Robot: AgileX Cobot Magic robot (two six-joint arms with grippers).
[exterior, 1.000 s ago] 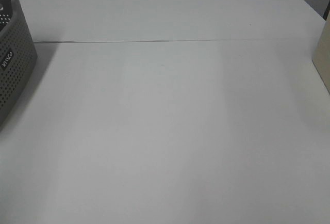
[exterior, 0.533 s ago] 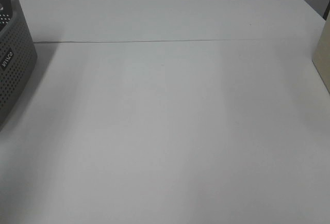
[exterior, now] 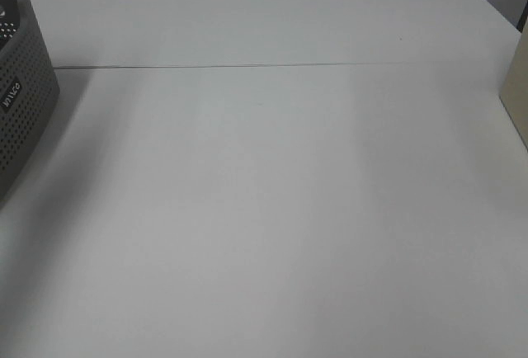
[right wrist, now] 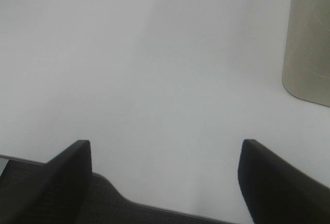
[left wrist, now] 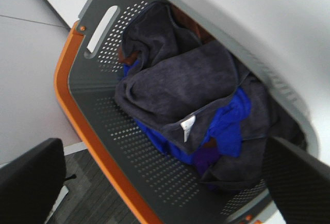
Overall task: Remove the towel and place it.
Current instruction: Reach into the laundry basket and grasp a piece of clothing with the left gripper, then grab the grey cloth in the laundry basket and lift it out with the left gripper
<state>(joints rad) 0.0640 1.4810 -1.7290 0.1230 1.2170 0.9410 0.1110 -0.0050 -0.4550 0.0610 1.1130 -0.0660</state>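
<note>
Left pincer [left wrist: 161, 146] hangs released, fingers spread wide, above the grey perforated basket [left wrist: 93, 110]. In it the towel [left wrist: 175, 84] lies crumpled on top of a blue cloth [left wrist: 232, 126]. The right pincer [right wrist: 165, 146] is likewise released, holding nothing, over bare counter [exterior: 272, 209] near a beige container [right wrist: 309, 38]. Risk, as judged: a deep bite would lift blue cloth with the towel, and a fold caught on the rim could drag or tip the basket. Towel bunched, no true long axis readable; heap runs roughly along the basket's length from the handle slot [left wrist: 103, 28] end, white tag [left wrist: 188, 127] showing on top.
</note>
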